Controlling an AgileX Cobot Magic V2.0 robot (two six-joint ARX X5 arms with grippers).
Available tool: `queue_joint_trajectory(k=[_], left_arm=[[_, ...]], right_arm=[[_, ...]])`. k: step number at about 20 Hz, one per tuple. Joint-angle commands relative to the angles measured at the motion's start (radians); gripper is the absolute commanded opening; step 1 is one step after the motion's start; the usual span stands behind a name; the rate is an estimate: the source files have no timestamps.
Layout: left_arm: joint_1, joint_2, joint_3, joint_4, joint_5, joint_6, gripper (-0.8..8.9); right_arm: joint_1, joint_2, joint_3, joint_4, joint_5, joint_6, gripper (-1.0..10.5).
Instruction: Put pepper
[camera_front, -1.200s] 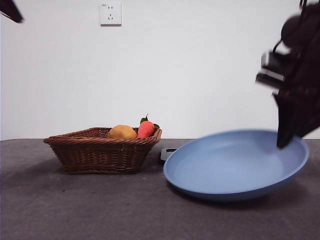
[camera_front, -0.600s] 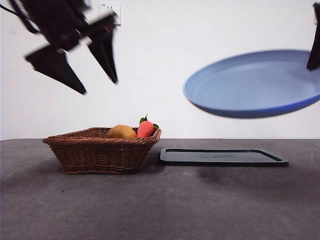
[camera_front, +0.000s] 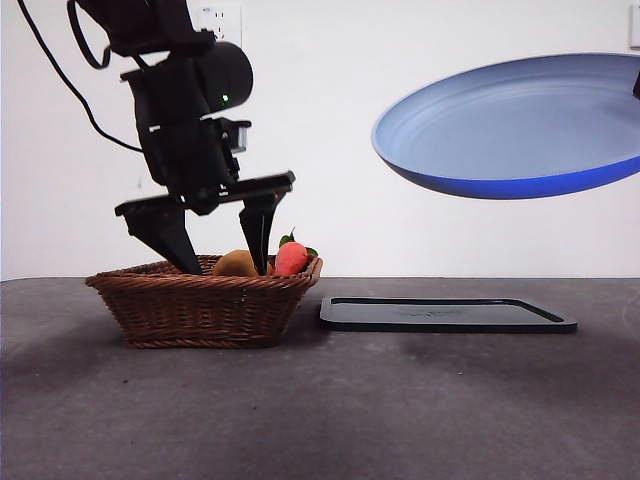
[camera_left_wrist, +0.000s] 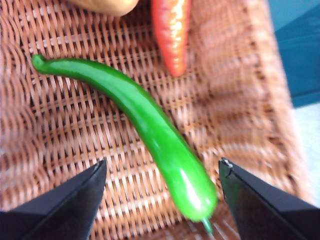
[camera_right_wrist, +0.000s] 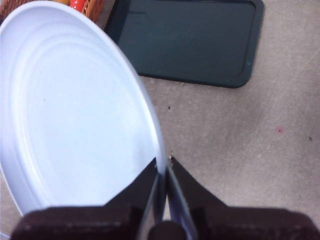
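Reach step: left tool (camera_left_wrist: 160, 200), spread wide and empty, straddles the long glossy green pepper (camera_left_wrist: 145, 120) in the brown wicker basket (camera_front: 205, 300); next, close.

A plain white wall (camera_front: 400, 220) is seen behind the bench (camera_front: 320, 410), which is covered by a dark grey, slightly speckled surface. A white wall socket (camera_front: 222, 22) is mounted high on the wall and is partly hidden. The scene is evenly lit, and soft shadows are cast on the bench. In the right wrist view the bench (camera_right_wrist: 250, 135) appears beige-grey, with a small reddish speck (camera_right_wrist: 279, 130) on it.
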Motion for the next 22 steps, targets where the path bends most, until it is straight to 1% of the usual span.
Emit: queue_joint_trajectory(k=[1,6,11,18,22], left_arm=[[-0.011,0.038,0.021,0.019,-0.006,-0.014,3.89],[-0.018,0.071,0.021,0.052,-0.014,-0.033,3.89],[-0.019,0.076,0.021,0.058,-0.056,-0.032,3.89],[-0.038,0.08,0.021,0.065,-0.058,-0.036,3.89],[-0.043,0.113,0.021,0.047,-0.058,-0.055,3.89]], right_arm=[[0.002,0.004,0.008,0.013,-0.009,0.01,0.1],[0.002,0.004,0.008,0.013,-0.009,0.01,0.1],[0.002,0.004,0.008,0.014,-0.009,0.009,0.1],[0.002,0.004,0.008,0.016,-0.009,0.01,0.1],[0.002,0.004,0.008,0.016,-0.009,0.009,0.1]])
